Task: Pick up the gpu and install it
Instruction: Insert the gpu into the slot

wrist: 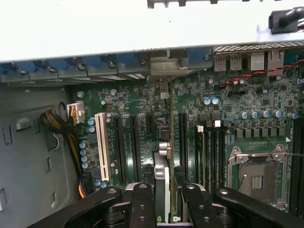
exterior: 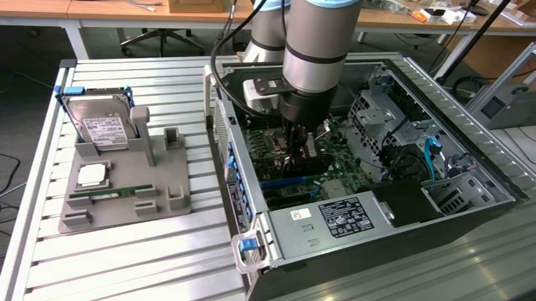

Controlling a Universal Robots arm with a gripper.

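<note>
The gpu (wrist: 162, 176) stands on edge between my fingers (wrist: 142, 204), low over the green motherboard (wrist: 137, 109) inside the open PC case (exterior: 494, 169). Its silver end bracket (wrist: 164, 69) sits against the case's rear wall by the blue slot clips. My gripper (wrist: 167, 192) is shut on the card, one black finger on each side. In the exterior view the gripper (exterior: 298, 143) reaches straight down into the case and the dark card (exterior: 295, 164) lies along the expansion slots. Whether the card's edge is fully down in a slot is hidden.
A white PCI slot (wrist: 101, 145) and a CPU socket (wrist: 256, 178) flank the card. The power supply (exterior: 335, 219) fills the case's near end. At the exterior view's left, a grey fixture (exterior: 125, 210) holds a hard drive (exterior: 100, 128), a RAM stick (exterior: 109, 193) and a CPU (exterior: 92, 175).
</note>
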